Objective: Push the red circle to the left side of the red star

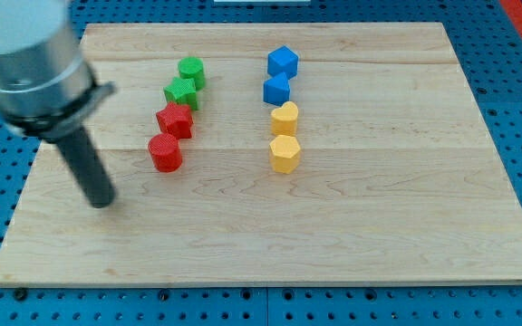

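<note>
The red circle [165,152] stands on the wooden board [352,226], just below and slightly left of the red star [175,119], close to it or touching. My tip [103,201] is moving over the board to the left of and below the red circle, a short gap away. The dark rod rises from the tip toward the view's upper left into the silver arm housing [30,63].
A green star [181,91] and a green circle [191,71] sit above the red star. Two blue blocks [282,62] [276,89] and two yellow blocks [285,119] [285,154] form a column to the right. Blue pegboard surrounds the board.
</note>
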{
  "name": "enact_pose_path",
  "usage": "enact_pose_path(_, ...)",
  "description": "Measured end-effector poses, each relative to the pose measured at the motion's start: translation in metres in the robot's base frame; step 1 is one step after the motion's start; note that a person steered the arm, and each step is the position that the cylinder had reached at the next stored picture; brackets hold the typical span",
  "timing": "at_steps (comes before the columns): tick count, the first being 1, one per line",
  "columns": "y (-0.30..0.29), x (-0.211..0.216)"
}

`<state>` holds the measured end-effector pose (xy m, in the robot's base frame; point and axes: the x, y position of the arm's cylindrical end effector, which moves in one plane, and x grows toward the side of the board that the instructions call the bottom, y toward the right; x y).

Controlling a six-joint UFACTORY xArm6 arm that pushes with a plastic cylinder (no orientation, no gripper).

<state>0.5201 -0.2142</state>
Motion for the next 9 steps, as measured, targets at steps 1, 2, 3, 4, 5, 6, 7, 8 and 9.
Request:
enact_pose_path(1, -0.019, 0.0)
enact_pose_path(2, -0.016, 0.0)
enact_pose_path(3, -0.015, -0.001)
enact_pose_path(4, 0.018, -0.01)
enact_pose_path(5, 0.107, -0.003)
enact_pose_path(6, 0.116, -0.048)
enact_pose_path(7, 0.045, -0.056)
enact_pose_path(8, 0.048, -0.066)
enact_pose_path(9, 0.057, -0.126)
